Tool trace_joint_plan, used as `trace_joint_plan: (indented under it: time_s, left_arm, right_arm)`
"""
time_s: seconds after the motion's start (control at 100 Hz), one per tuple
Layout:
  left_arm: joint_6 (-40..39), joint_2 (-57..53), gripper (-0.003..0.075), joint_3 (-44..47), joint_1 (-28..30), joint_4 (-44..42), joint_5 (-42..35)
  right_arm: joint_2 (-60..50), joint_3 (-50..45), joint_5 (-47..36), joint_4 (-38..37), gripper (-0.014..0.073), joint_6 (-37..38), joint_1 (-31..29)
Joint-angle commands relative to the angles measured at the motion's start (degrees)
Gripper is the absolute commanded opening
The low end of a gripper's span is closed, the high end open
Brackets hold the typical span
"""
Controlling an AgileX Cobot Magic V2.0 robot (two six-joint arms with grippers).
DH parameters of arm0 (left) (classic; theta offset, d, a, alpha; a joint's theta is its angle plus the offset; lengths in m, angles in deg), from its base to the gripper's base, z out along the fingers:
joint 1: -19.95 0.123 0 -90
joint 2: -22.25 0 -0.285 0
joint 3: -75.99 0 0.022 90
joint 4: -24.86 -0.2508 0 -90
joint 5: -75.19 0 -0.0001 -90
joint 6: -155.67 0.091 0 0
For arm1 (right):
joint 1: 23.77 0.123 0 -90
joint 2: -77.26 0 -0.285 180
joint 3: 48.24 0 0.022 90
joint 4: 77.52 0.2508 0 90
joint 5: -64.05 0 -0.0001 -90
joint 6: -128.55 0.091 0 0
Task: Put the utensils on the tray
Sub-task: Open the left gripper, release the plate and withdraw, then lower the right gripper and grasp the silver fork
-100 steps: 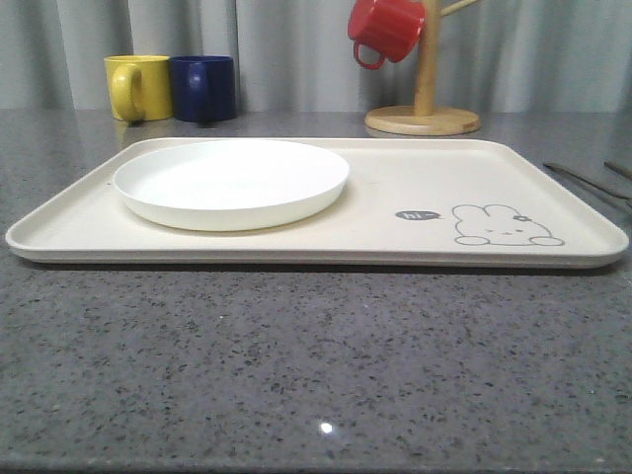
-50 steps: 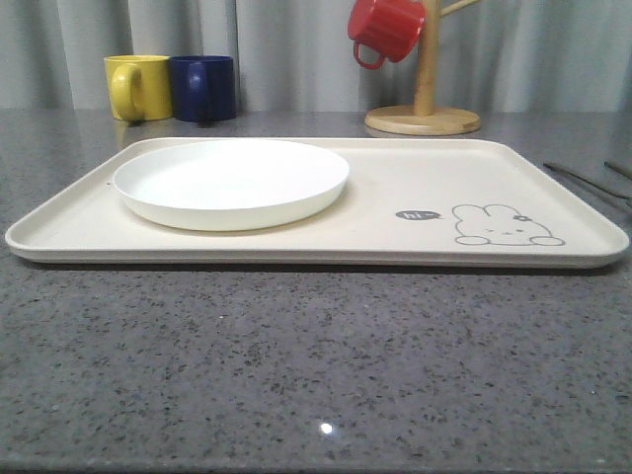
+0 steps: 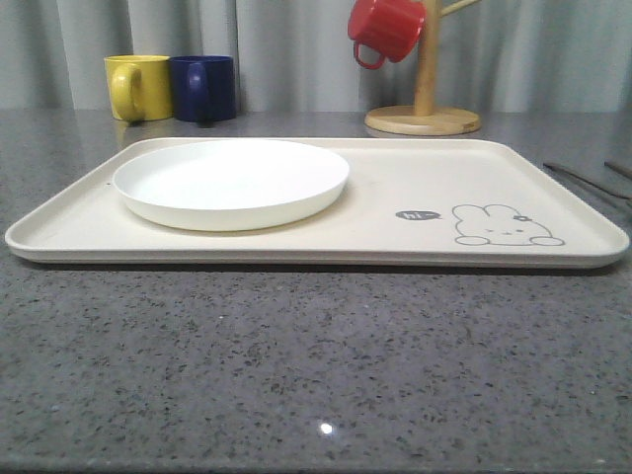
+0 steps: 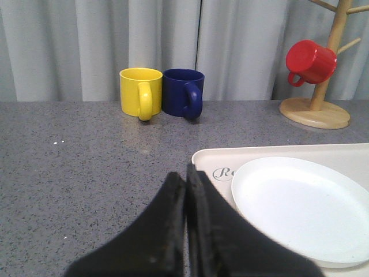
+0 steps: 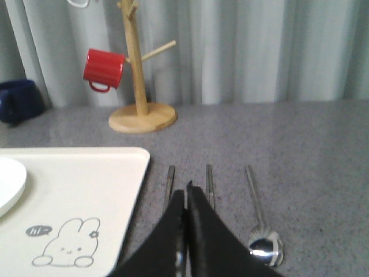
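We see the round white shallow plate (image 3: 231,183) resting on the large cream rectangular tray (image 3: 395,188), while the cutlery lies on the grey speckled table (image 3: 316,365) just beside the tray's right edge.

Our left gripper (image 4: 186,173) has its black fingers pressed together with nothing between them, hovering near the tray's corner. Our right gripper (image 5: 186,190) is likewise closed and empty, above the two flat metal chopsticks (image 5: 168,184); the shiny oval-bowled spoon (image 5: 262,231) lies parallel to them, farther from the tray. Behind the tray stand a yellow mug (image 3: 138,87) touching a dark blue mug (image 3: 203,88), and a red mug (image 3: 386,29) hangs on the wooden mug stand (image 3: 425,94).
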Motion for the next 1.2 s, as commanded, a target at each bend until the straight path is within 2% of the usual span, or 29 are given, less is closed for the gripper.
trace_joint_plan:
  time_s: [0.0, 0.11, 0.24, 0.48, 0.57, 0.74, 0.81, 0.88, 1.05, 1.19]
  left_arm:
    - [-0.4, 0.1, -0.0017, -1.6, -0.3, 0.3, -4.6]
    - [-0.4, 0.1, -0.0017, -1.6, -0.3, 0.3, -4.6]
    - [-0.4, 0.1, -0.0017, -1.6, -0.3, 0.3, -4.6]
    - [-0.4, 0.1, -0.0017, -1.6, -0.3, 0.3, -4.6]
    - [-0.4, 0.1, -0.0017, -1.6, -0.3, 0.3, -4.6]
    - [-0.4, 0.1, -0.0017, -1.6, -0.3, 0.3, -4.6]
    - [-0.4, 0.1, -0.0017, -1.6, -0.3, 0.3, -4.6]
    - [-0.4, 0.1, -0.0017, -1.6, -0.3, 0.3, -4.6]
    - [-0.4, 0.1, -0.0017, -1.6, -0.3, 0.3, -4.6]
    - [-0.4, 0.1, -0.0017, -1.6, -0.3, 0.3, -4.6]
  right_arm:
    - [7.1, 7.7, 5.0, 0.2, -0.0068, -0.5, -0.3]
    - [14.6, 13.8, 11.2, 1.6, -0.0068, -0.5, -0.3]
    - [21.4, 17.6, 11.6, 3.9, -0.0068, -0.5, -0.3]
    - [27.9, 18.1, 12.3, 4.7, -0.0052, -0.5, -0.3]
    - [28.7, 18.1, 14.2, 4.7, 0.0032, -0.5, -0.3]
    - [29.0, 18.1, 16.9, 4.7, 0.0344, -0.5, -0.3]
    - [29.0, 18.1, 17.3, 4.7, 0.0435, -0.5, -0.3]
    - [29.0, 18.1, 17.6, 5.0, 0.0468, -0.5, -0.3]
    - [30.0, 19.2, 17.6, 6.0, 0.0467, -2.4, -0.3]
    - [36.7, 23.5, 19.8, 6.4, 0.0467, -5.7, -0.3]
